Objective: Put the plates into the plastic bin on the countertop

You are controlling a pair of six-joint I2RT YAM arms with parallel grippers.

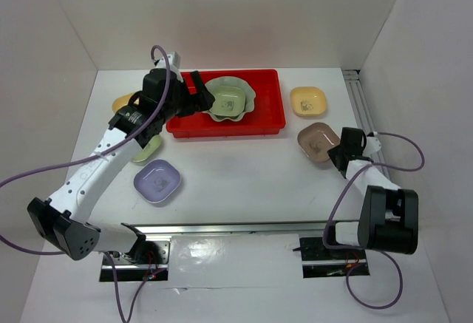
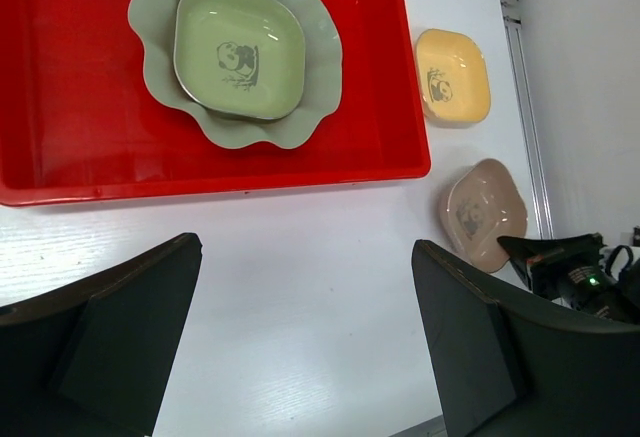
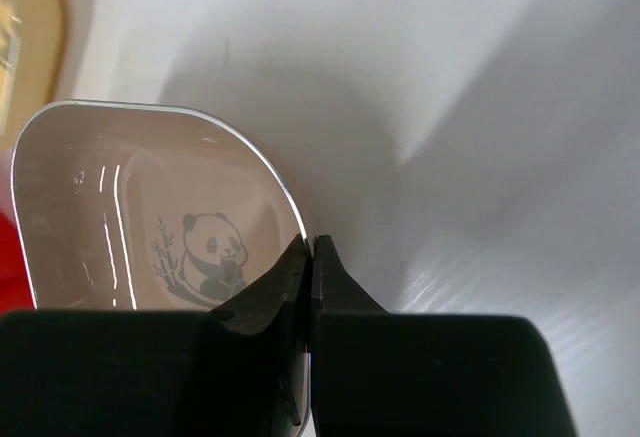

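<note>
The red plastic bin [image 1: 266, 120] stands on the white countertop [image 1: 244, 182]. In it lies the large pale-green scalloped dish [image 1: 247, 101] with a small light-green dish [image 1: 228, 102] nested inside; both show in the left wrist view, the scalloped dish [image 2: 310, 87] and the small one [image 2: 238, 50]. My left gripper [image 1: 205, 99] hovers over the bin's left part, open and empty [image 2: 305, 307]. My right gripper [image 1: 338, 150] is shut on the rim of the brown dish [image 1: 316, 142], as the right wrist view [image 3: 308, 249] shows on the panda-print dish [image 3: 150, 207].
A yellow dish [image 1: 308, 101] sits right of the bin. A lavender dish [image 1: 157, 182] lies front left. Another yellow dish [image 1: 120, 103] and a light-green dish [image 1: 148, 150] lie partly under my left arm. A metal rail [image 1: 363, 109] runs along the right wall.
</note>
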